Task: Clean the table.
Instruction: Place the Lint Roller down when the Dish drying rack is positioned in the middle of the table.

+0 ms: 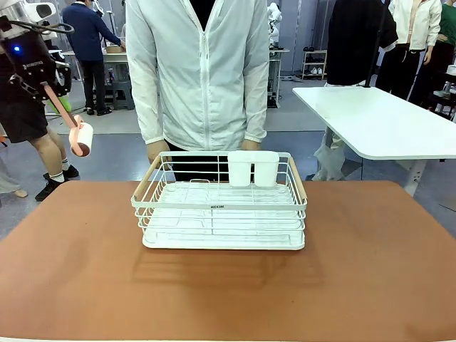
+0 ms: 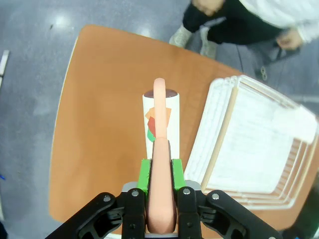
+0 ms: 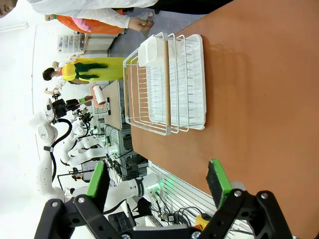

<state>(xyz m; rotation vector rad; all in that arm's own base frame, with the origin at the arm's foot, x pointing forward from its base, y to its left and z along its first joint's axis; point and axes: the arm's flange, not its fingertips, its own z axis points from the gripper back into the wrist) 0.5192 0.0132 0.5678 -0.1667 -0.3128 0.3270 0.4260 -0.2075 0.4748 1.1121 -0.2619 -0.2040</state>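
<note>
Status: cleaning pass not yet begun, as far as the pictures allow a judgement.

The left tool (image 2: 160, 186) is clamped shut on the pink handle of a lint roller (image 2: 160, 122), green pads pressed against both sides of the handle. The roller head projects straight ahead of the fingertips. In the front view the left tool (image 1: 51, 91) hangs high, with the roller head (image 1: 83, 140) below it and clear of the bench (image 1: 71, 242) — no contact with the terracotta surface.

From the left wrist view, the bench lies well beneath the tool, one rounded corner ahead of the roller head. A white wire dish rack (image 2: 254, 144) stands to the right of the tool, near the roller but apart from it.

The right tool (image 3: 159, 181) is fully spread and holds nothing; the bench extends ahead of its fingers, with the dish rack (image 3: 167, 84) farther on.

A person (image 1: 203, 71) stands at the far edge, hands just behind the rack.

Remaining, by estimate: lower the roller to the surface and sweep the open areas. The rack occupies the middle — the area under it is likely unreachable until it is shifted.
</note>
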